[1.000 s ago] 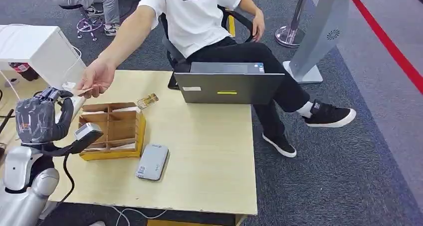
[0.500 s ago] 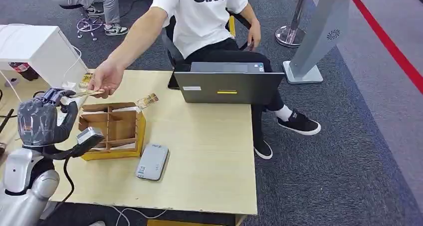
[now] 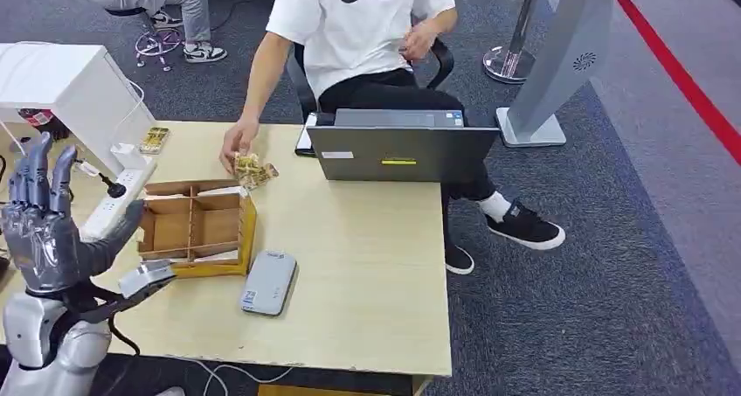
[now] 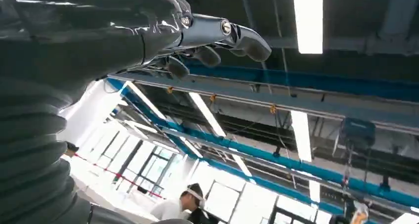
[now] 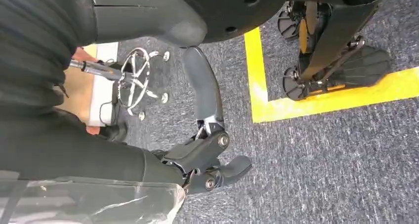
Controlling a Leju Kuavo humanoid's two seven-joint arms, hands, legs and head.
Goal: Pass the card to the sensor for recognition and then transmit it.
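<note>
One dark many-fingered left hand point(image 3: 42, 225) is now raised, fingers spread and empty; the handover is judged complete. Rightward, gold-patterned cards point(image 3: 252, 170), formerly taken from it, are held to the wooden table point(image 3: 367, 274) by the person's hand point(image 3: 238, 141).

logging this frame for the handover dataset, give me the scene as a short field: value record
left robot hand: raised, fingers spread, holding nothing
right robot hand: hanging over grey carpet, holding nothing
cards: on the table beside the wooden organizer, under the person's hand
wooden organizer: on the table, near the left robot hand
card reader: grey, flat on the table
laptop: open, facing the seated person
</note>
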